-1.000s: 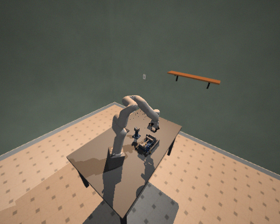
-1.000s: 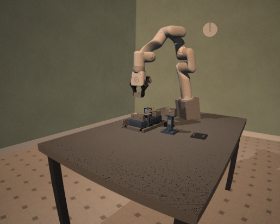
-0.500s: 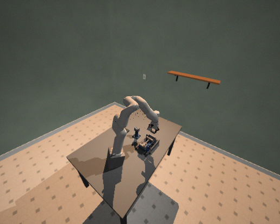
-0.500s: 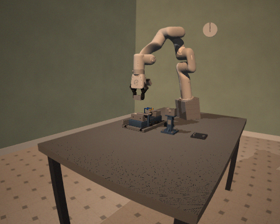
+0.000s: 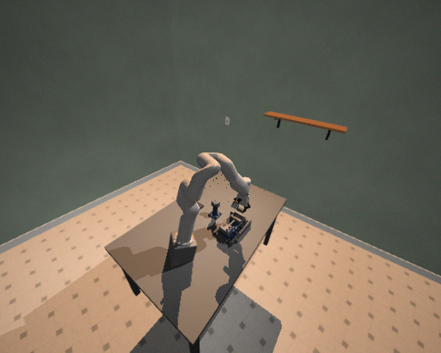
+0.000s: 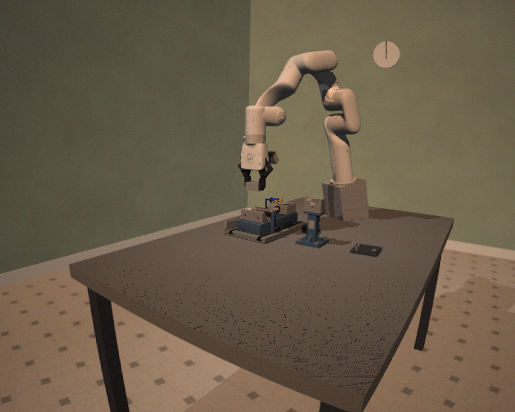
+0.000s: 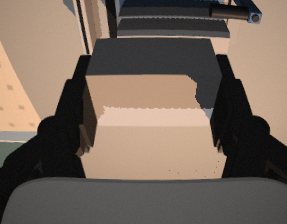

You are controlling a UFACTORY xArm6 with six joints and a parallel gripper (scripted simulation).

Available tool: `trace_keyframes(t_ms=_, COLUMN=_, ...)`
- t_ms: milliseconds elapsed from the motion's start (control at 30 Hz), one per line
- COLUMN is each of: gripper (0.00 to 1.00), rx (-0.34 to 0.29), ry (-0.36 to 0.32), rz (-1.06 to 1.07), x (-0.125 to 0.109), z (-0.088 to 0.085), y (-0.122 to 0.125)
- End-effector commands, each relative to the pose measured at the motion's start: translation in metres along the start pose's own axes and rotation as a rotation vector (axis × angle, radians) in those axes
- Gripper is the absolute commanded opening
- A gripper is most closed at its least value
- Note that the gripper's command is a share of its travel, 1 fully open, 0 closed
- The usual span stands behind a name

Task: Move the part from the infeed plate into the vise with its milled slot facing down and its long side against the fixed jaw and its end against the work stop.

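My gripper point(image 6: 254, 184) is shut on the part point(image 7: 151, 125), a tan block held between the black fingers. It hangs in the air above the vise point(image 6: 264, 221), a blue and tan fixture on the table. In the top view the gripper point(image 5: 241, 206) is just over the far side of the vise point(image 5: 232, 226). In the wrist view the vise's bars and jaws point(image 7: 174, 12) lie ahead below the part. I cannot see the milled slot. The dark infeed plate point(image 6: 366, 249) lies empty on the table.
The blue V-block point(image 6: 312, 229) stands on its post right of the vise, between the vise and the infeed plate. It also shows in the top view point(image 5: 215, 212). The arm's base pedestal point(image 6: 345, 198) stands behind them.
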State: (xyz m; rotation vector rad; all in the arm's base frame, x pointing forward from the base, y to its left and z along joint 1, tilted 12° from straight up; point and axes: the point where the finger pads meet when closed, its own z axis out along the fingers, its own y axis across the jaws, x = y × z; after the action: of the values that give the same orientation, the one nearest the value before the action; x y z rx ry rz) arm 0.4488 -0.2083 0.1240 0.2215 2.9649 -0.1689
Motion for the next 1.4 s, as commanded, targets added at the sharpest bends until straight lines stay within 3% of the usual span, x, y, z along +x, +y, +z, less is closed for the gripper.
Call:
trace_keyframes(t_ms=0, gripper=0.0, rx=0.001, ry=-0.005, rz=0.0, x=-0.002, z=0.004, y=-0.001)
trace_keyframes(t_ms=733, gripper=0.0, rx=0.001, ry=-0.005, rz=0.0, x=-0.003, z=0.034, y=-0.001)
trace_keyframes(t_ms=1367, gripper=0.0, rx=0.001, ry=-0.005, rz=0.0, x=-0.003, z=0.041, y=-0.001)
